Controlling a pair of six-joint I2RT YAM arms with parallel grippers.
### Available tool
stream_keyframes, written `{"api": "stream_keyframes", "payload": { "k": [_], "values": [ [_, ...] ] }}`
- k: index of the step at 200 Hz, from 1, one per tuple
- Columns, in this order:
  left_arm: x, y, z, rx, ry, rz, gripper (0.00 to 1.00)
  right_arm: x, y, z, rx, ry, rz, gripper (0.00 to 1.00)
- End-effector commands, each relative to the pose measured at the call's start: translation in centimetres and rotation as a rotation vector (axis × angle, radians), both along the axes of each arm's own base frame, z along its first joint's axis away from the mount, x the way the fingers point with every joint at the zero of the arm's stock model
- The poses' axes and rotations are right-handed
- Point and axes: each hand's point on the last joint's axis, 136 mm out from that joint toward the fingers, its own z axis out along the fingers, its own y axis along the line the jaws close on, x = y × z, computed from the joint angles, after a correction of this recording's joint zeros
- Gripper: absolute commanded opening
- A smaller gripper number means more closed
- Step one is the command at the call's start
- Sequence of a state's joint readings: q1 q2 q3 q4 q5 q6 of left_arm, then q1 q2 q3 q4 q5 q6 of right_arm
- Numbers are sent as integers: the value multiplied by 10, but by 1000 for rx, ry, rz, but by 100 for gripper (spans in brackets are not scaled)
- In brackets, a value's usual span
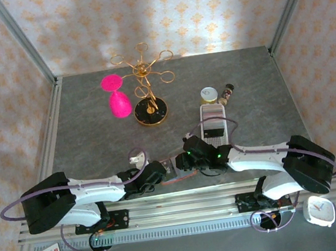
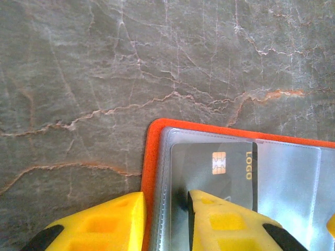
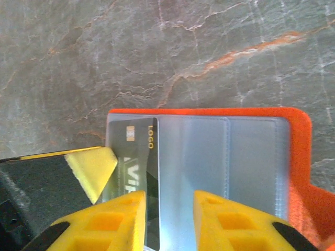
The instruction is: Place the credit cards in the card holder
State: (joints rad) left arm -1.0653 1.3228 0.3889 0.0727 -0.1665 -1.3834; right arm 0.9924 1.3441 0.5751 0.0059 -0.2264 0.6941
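The step in hand looks like seating a card. A thin, glossy dark grey plastic credit card (image 3: pixel 137 157) with a gold chip lies in the leftmost clear sleeve of the opened card holder (image 3: pixel 296 157). The holder is a soft orange-red wallet with rounded corners and grey-blue, faintly shiny pockets. It lies flat on the veined grey stone-look desk (image 3: pixel 157 52), at lower centre of the right wrist view.

The right hand (image 3: pixel 168 201) has its blocky yellow fingers (image 3: pixel 115 219) narrowly parted over the card's right edge, clamping nothing I can make out. The left hand (image 2: pixel 165 201) is likewise narrowly parted, astride the holder's left border, with one finger on the card.

The card sits slightly askew, so the next move probably calls for a gentle nudge along the slick sleeve while the holder is steadied. The other pockets look unfilled.
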Motion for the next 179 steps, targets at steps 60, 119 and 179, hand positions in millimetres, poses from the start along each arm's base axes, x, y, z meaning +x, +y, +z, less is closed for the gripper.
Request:
{"api": "stream_keyframes", "payload": {
  "k": [60,119,179],
  "values": [
    [-24,11,-28,83,115,-50,26,-7,-19,-26,-92,17,-12,35],
    [-24,9,-27,87,112,-52,26,-8,-8,-22,-42,30,7,35],
    [-24,9,-30,96,120,-57,25,-6,-5,-9,-10,10,2,29]
  ]
}}
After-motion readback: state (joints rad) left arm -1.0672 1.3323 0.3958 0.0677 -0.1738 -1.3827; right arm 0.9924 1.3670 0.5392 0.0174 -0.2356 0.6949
